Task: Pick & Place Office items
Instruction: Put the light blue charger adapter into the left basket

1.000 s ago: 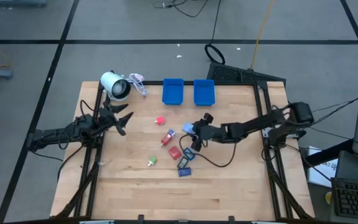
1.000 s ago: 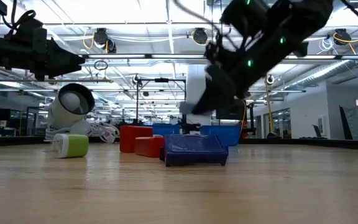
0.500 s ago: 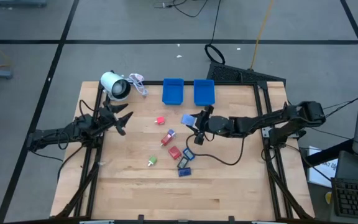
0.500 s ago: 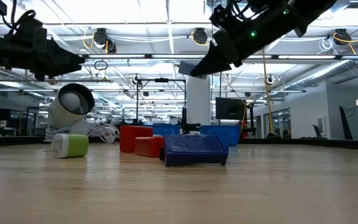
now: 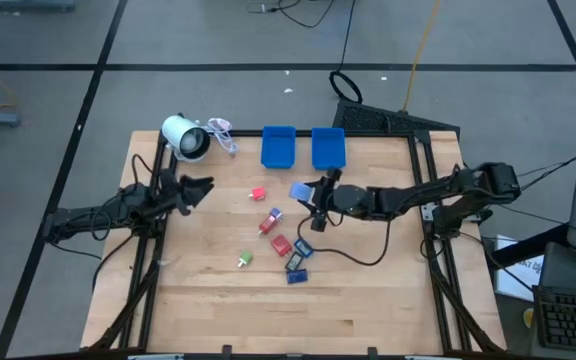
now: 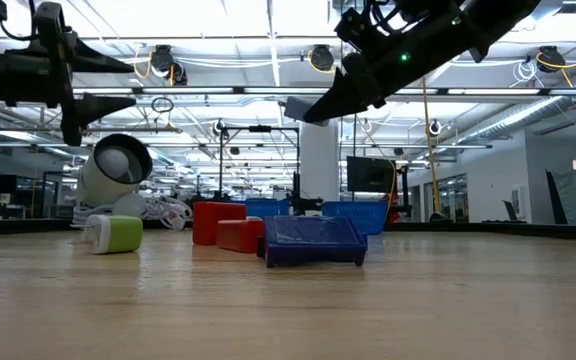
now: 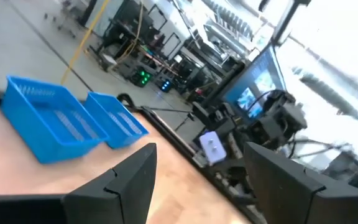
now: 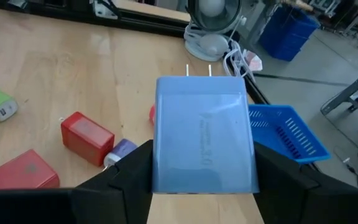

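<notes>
My right gripper (image 5: 306, 194) hovers above the table's middle, shut on a pale blue plug block (image 8: 202, 140) with two metal prongs (image 8: 197, 70). Below and beside it, loose office items lie on the wood: red blocks (image 5: 258, 194) (image 5: 281, 244), a red-and-purple piece (image 5: 269, 220), a green piece (image 5: 245, 259) and dark blue pieces (image 5: 297, 270). In the low view the dark blue one (image 6: 313, 242) lies flat in front. My left gripper (image 5: 194, 187) stands open at the table's left edge, with nothing between its fingers (image 7: 126, 180). My right gripper pinches the plug block by its two long sides (image 8: 161, 155) between its two fingers (image 8: 132, 174). The fingers come nearly level from the table's right and lie along the block, with the prongs pointing away from them. The block (image 6: 298, 106) is lifted clear of the table.
Two blue bins (image 5: 278, 147) (image 5: 328, 147) stand side by side at the far edge. A white lamp (image 5: 183, 136) with a pale cord (image 5: 224, 134) sits at the far left corner. A black cable (image 5: 353, 257) hangs from the right arm. Bare wood stretches toward the near edge.
My right gripper has risen with the plug block, carrying it from low over the loose items to well above them and a little toward the bins. My left gripper has rolled about its own axis while staying in place.
</notes>
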